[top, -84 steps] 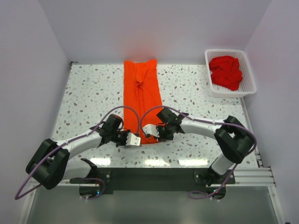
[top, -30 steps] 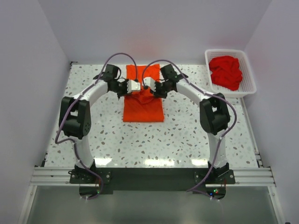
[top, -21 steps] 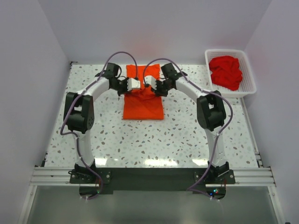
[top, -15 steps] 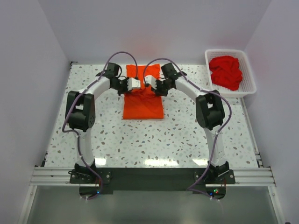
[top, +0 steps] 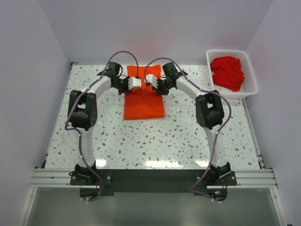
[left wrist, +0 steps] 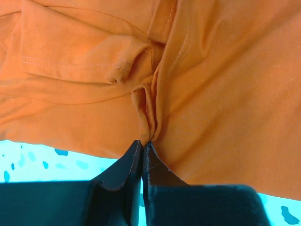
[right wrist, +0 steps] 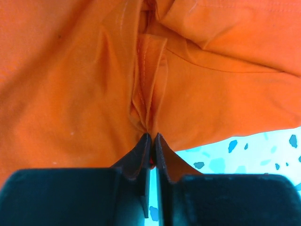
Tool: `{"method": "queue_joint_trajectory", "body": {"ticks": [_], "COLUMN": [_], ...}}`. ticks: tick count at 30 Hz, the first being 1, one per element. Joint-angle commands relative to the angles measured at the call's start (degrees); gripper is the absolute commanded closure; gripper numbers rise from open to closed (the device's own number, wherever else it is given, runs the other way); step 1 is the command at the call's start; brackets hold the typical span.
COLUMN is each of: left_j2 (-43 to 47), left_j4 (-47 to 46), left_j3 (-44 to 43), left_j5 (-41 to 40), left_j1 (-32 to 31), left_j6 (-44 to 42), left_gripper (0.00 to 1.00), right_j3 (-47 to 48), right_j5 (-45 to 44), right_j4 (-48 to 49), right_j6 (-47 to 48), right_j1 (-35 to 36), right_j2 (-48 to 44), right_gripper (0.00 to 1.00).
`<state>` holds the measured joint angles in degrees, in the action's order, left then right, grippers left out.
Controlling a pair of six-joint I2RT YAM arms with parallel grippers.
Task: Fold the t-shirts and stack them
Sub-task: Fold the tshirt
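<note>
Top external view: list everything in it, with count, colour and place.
orange-red t-shirt: one, bright orange-red, folded, far middle of the table
red t-shirts: count unclear, deep red, heaped in the basket
basket: one, white lattice, far right corner
table: one, white with dark speckles, under everything
cables: two, purple, one looping along each arm
left arm: one, white and black, reaching to the shirt's middle, jaws shut on its cloth
right arm: one, white and black, mirroring the left, jaws shut on the same shirt
</note>
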<state>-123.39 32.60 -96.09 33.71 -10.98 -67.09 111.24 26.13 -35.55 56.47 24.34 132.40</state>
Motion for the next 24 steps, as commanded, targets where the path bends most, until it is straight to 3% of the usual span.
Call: {"method": "queue_joint_trajectory", "body": {"ticks": [1,2,3,5,8,13,17,20,24], "left_j2": [-0.62,-0.53,-0.1,1.22,3.59,12.9,19.93,22.22,24.6], "left_j4": [-1.57,-1.57,-1.84,-1.93,-3.33,-2.19,-1.41,-1.13,-2.8], "left_j3": [-2.96,-2.96,-2.87,-2.7,-0.94,7.81,16.8,22.16,28.93], "left_j5": [-0.4,-0.49,-0.84,-0.84,-0.49,3.9,8.46,8.21,6.63], "left_j1": [0.61,0.61,0.7,1.31,2.71,3.86,3.43,2.37,0.88], "left_j6": [0.2,0.64,1.17,2.92,7.3,8.12,8.2,7.94,7.85], "left_gripper": [0.87,0.78,0.73,0.64,0.55,0.53,0.52,0.52,0.52], "right_j3": [2.4,2.4,2.31,2.84,2.84,-3.91,-10.41,-16.74,-26.14], "right_j5": [-0.55,-1.08,-1.52,-2.83,-4.24,-0.65,4.45,5.16,3.4], "right_j4": [0.04,0.04,0.22,0.57,0.66,-1.71,-6.8,-7.61,-3.92], "right_j6": [1.45,1.37,1.1,-0.56,-2.68,-3.47,-4.08,-3.82,-3.82], "right_j1": [-0.26,-0.26,-0.26,-0.26,-0.34,-0.26,1.58,4.13,7.03], "right_j2": [-0.3,-0.39,-0.56,-1.44,-3.28,-12.24,-17.69,-20.51,-22.53], "right_gripper": [0.86,0.66,0.55,0.46,0.42,0.44,0.6,0.66,0.68]}}
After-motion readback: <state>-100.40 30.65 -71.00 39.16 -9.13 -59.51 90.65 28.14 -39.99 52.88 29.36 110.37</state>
